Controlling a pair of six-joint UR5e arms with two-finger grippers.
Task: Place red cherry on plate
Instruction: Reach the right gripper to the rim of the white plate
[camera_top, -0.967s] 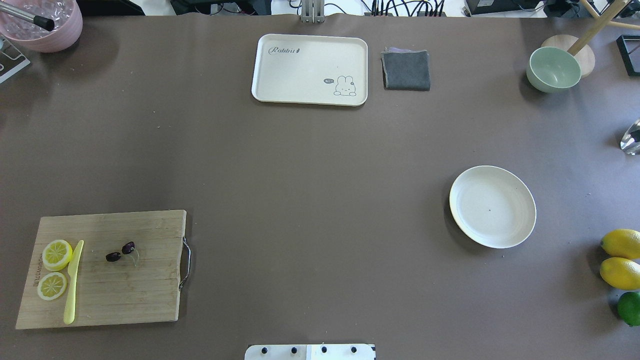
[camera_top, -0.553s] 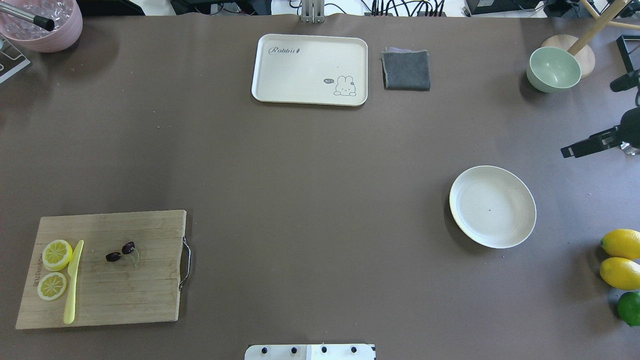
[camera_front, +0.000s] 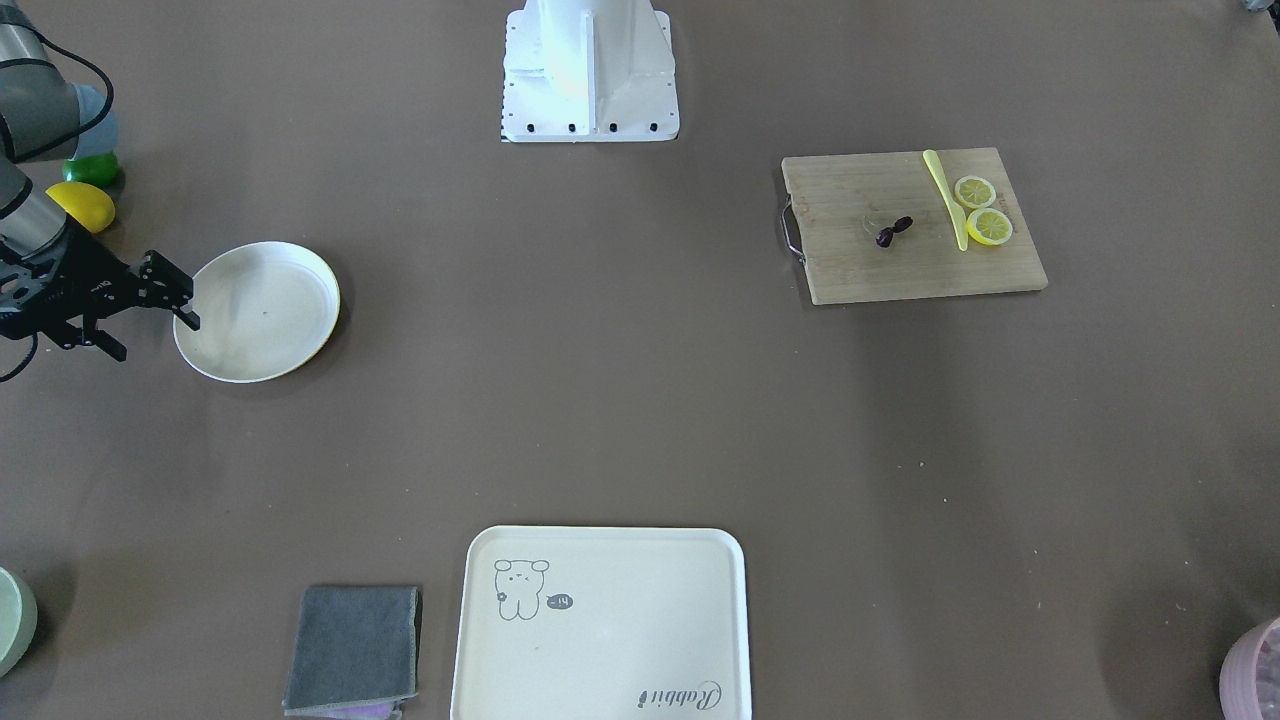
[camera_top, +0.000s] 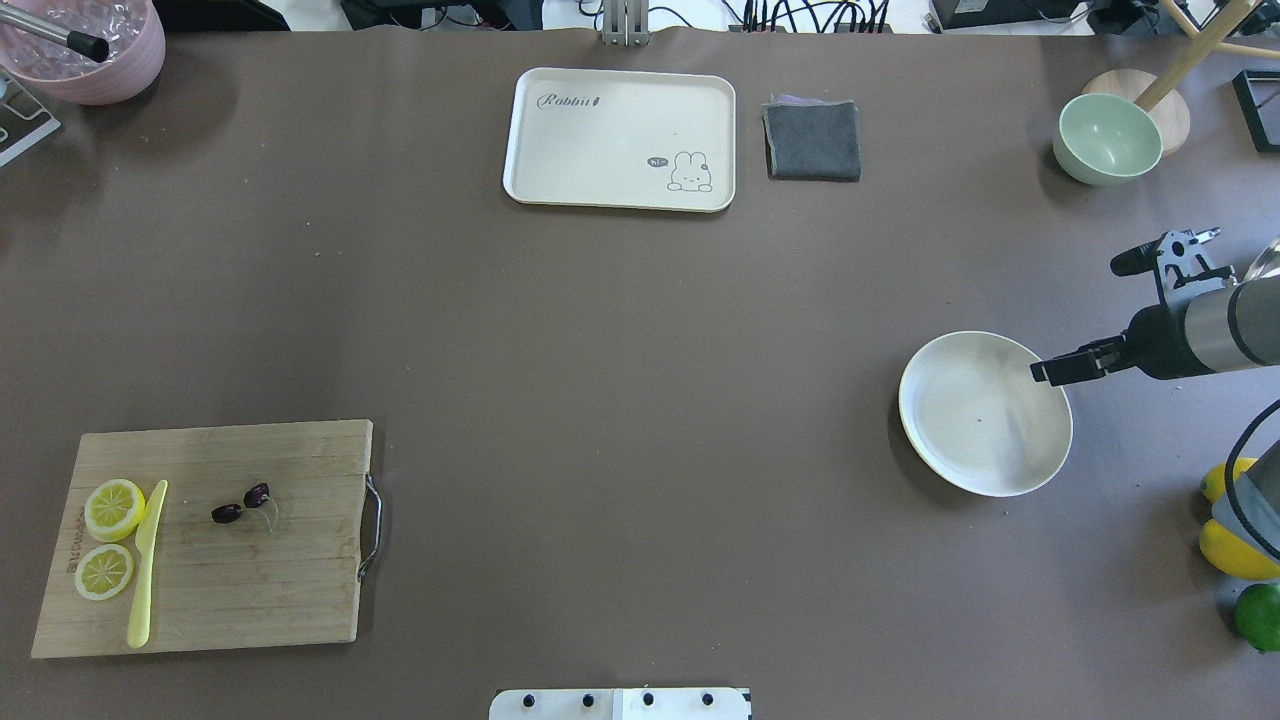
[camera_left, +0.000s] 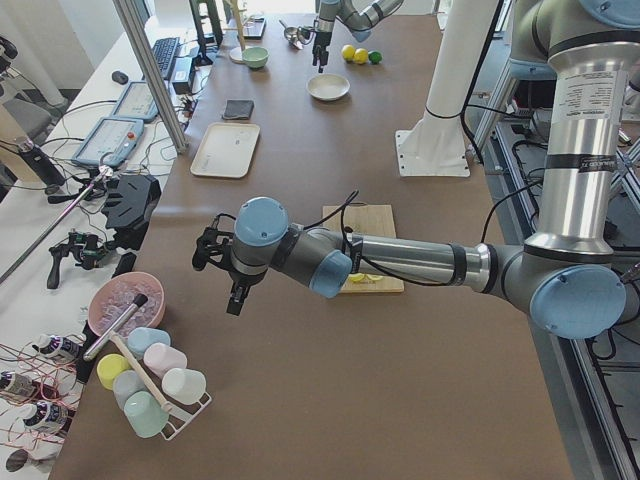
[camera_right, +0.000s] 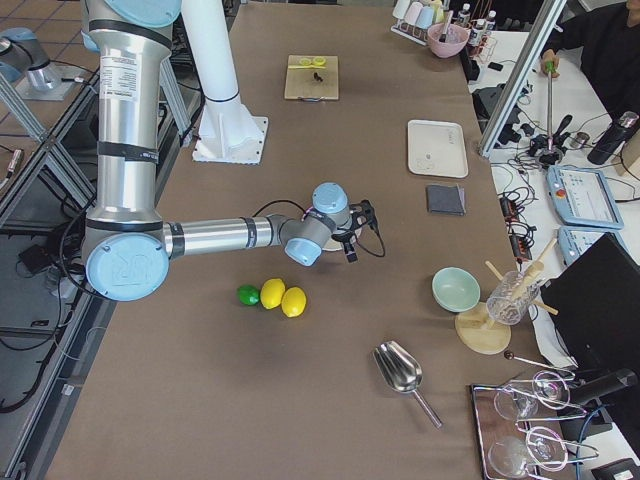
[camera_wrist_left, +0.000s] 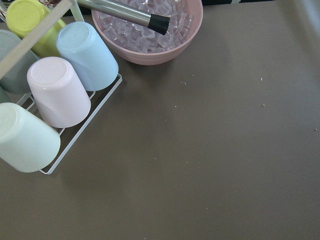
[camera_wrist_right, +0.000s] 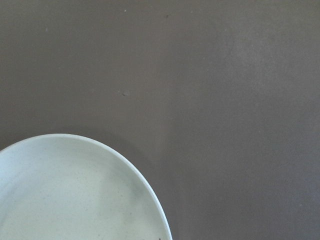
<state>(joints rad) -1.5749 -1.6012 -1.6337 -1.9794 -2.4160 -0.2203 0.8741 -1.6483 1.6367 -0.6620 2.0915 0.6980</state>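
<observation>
Where red cherry (camera_top: 257, 494) lies, knife (camera_top: 146, 565), lemon slices (camera_top: 113, 509)

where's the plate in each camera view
Front-facing: plate left of middle.
Overhead: plate right of middle.
Exterior left: plate small, top centre.
Exterior right: cannot make it out; the right arm may cover it.
Left wrist: not in it.
Right wrist: plate fills the bottom left corner.
Landmark: the cream tray, at the table edge far from the robot, shows in all four exterior views.
</observation>
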